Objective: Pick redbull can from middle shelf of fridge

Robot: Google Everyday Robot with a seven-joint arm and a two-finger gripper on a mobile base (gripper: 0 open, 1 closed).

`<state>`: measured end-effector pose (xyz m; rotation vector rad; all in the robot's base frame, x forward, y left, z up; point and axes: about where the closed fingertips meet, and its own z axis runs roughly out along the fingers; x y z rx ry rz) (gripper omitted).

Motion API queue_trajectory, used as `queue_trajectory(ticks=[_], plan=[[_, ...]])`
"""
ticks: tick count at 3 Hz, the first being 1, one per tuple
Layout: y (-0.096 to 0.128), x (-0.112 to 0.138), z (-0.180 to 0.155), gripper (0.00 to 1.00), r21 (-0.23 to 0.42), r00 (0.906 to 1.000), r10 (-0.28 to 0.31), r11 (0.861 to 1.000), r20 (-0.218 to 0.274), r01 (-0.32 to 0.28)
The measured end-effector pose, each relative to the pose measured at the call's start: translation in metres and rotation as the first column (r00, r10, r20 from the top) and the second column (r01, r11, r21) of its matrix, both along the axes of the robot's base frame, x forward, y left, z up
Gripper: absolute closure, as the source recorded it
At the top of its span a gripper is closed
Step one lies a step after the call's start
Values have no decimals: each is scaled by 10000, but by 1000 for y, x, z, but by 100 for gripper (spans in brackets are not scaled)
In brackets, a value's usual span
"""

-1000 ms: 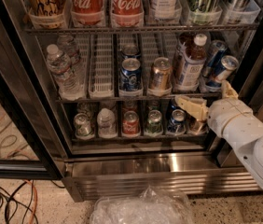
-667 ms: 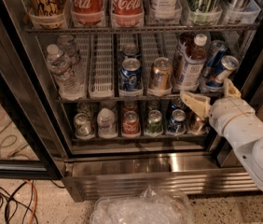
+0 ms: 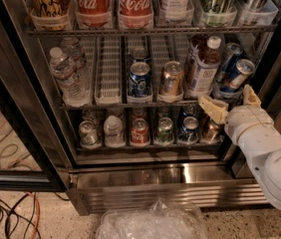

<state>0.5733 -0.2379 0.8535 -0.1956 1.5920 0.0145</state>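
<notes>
My gripper (image 3: pixel 226 99) hangs spread wide, holding nothing, just below the redbull can (image 3: pixel 240 73) on the middle shelf (image 3: pixel 130 104).

White arm (image 3: pixel 267 156) at lower right, jaws spread apart

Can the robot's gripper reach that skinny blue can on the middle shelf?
Probably yes. The gripper, open, sits just below the front of the redbull can at the right end of the middle shelf. Nothing stands between them, though a white bottle crowds the can's left side.
</notes>
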Motion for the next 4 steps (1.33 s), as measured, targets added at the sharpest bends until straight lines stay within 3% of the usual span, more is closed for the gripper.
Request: queue_trajectory(ticks=[4], plan=[[-9,24,-1,30,963,9935,-934,9915,646,869]])
